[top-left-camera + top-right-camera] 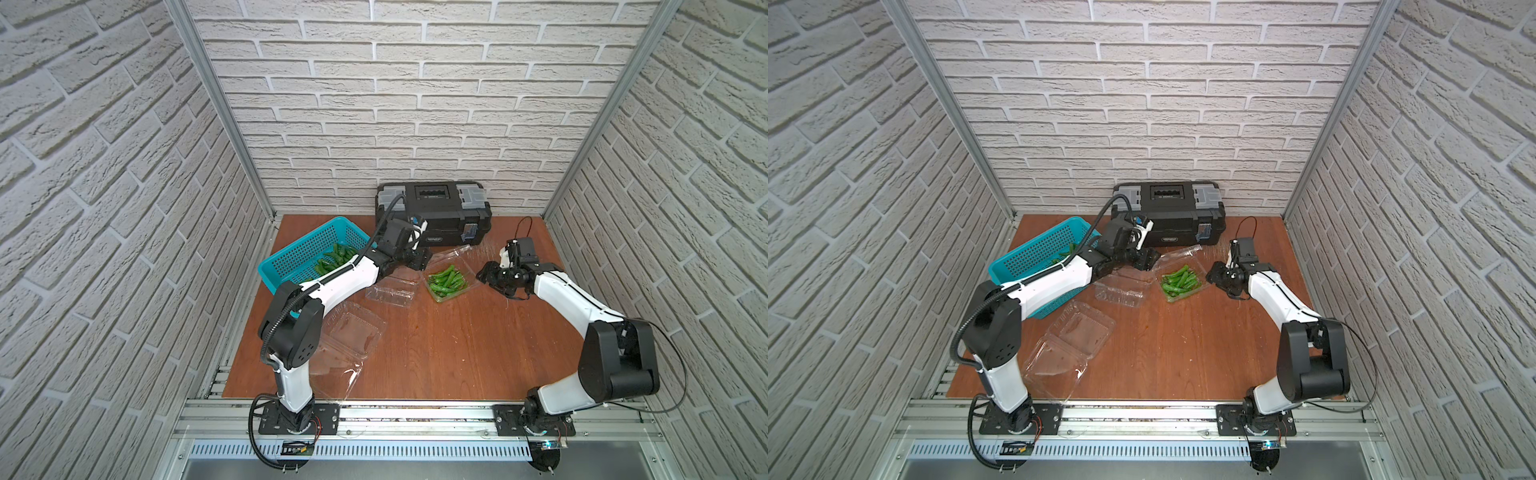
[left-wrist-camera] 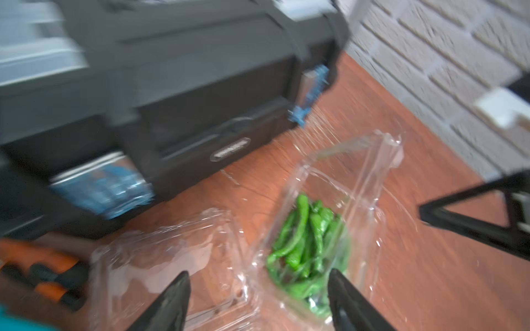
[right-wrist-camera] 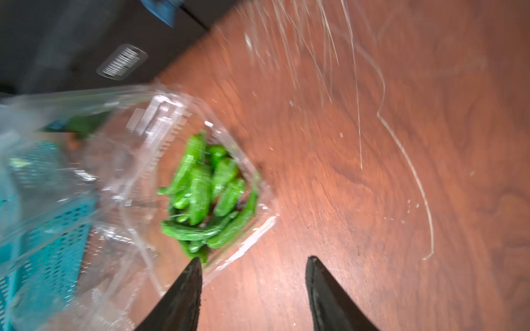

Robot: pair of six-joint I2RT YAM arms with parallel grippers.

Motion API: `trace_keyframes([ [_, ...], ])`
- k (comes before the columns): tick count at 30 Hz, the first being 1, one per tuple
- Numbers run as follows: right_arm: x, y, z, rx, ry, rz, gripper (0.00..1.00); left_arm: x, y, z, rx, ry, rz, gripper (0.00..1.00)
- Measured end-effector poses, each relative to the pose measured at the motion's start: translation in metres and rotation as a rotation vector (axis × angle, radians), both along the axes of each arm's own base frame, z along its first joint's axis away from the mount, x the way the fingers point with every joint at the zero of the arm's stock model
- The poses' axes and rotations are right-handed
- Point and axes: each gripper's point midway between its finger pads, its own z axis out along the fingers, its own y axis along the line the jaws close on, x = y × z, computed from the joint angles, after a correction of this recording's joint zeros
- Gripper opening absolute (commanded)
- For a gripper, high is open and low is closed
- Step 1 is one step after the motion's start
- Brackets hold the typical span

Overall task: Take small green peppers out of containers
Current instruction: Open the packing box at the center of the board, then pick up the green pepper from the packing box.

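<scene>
A heap of small green peppers [image 1: 446, 282] [image 1: 1179, 282] fills one clear container [image 1: 451, 255] that lies open at mid-table. My left gripper [image 1: 419, 262] [image 2: 258, 275] hovers just left of it, open, with nothing between its fingers. In the left wrist view the peppers [image 2: 304, 243] lie just ahead of it. My right gripper [image 1: 484, 274] [image 3: 254, 259] is open just right of the container, over bare wood. In the right wrist view one fingertip [image 3: 196, 260] is near the box's rim and the peppers [image 3: 206, 195]. A second container [image 1: 390, 293] lies empty and a third [image 1: 353, 332] lies open.
A teal perforated basket [image 1: 286, 262] at the back left holds more peppers [image 1: 334, 257]. A black toolbox [image 1: 432, 208] stands against the back wall, close behind my left gripper. Brick-pattern walls close in the brown wooden table [image 1: 457, 353] on three sides.
</scene>
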Motion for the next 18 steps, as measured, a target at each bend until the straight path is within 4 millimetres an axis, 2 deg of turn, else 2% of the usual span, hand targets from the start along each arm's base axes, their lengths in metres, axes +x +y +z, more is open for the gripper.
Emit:
trace_keyframes([
  [3, 0.009, 0.015, 0.018, -0.002, -0.039, 0.056, 0.51, 0.015, 0.017, 0.013, -0.043, -0.029, 0.078, 0.93],
  [6, 0.017, 0.037, 0.017, 0.01, -0.032, 0.12, 0.46, 0.023, 0.024, 0.019, -0.072, -0.04, 0.124, 0.97],
  [9, 0.027, 0.059, 0.0, 0.021, 0.018, 0.174, 0.42, 0.026, 0.028, 0.02, -0.083, -0.037, 0.148, 0.98],
  [12, 0.038, 0.077, -0.026, 0.02, 0.087, 0.207, 0.41, 0.029, 0.033, 0.02, -0.074, -0.043, 0.176, 0.98],
  [15, 0.041, 0.087, -0.052, 0.013, 0.16, 0.217, 0.4, 0.034, 0.041, 0.02, -0.055, -0.059, 0.223, 0.98],
  [18, 0.037, 0.089, -0.076, 0.002, 0.234, 0.213, 0.4, 0.039, 0.06, 0.021, -0.031, -0.071, 0.306, 0.98],
])
